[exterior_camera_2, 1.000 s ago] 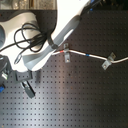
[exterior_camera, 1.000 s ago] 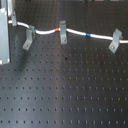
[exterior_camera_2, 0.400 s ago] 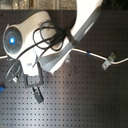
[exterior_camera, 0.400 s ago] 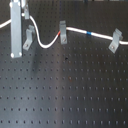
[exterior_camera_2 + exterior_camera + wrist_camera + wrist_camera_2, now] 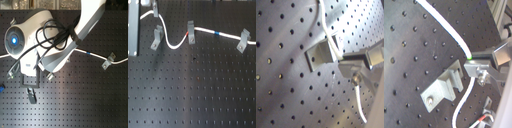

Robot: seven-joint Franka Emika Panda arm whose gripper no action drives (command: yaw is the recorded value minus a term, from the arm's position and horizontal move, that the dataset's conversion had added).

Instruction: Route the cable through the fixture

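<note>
The white cable (image 5: 203, 31) runs from the first exterior view's upper left, sags in a loop, passes the middle fixture (image 5: 190, 26) at its red band (image 5: 192, 36), then its blue band (image 5: 217, 33), to the right fixture (image 5: 244, 40). My gripper (image 5: 153, 7) is shut on the cable above the left fixture (image 5: 156, 38); the cable hangs past that fixture, not through it. In the second wrist view the gripper (image 5: 473, 62) pinches the cable (image 5: 444, 27) just beside the grey fixture (image 5: 444, 89). The first wrist view shows the same fixture (image 5: 321, 52) and cable (image 5: 326, 30).
All stands on a black perforated board (image 5: 198, 95). A grey upright bar (image 5: 133, 30) is at the first exterior view's left edge. In the second exterior view the white arm (image 5: 55, 45) with black hoses hides most of the cable; a fixture (image 5: 107, 61) shows at the second exterior view's right.
My gripper has moved up in the first exterior view with the cable, from beside the left fixture to above it. The loop before the middle fixture has deepened.
</note>
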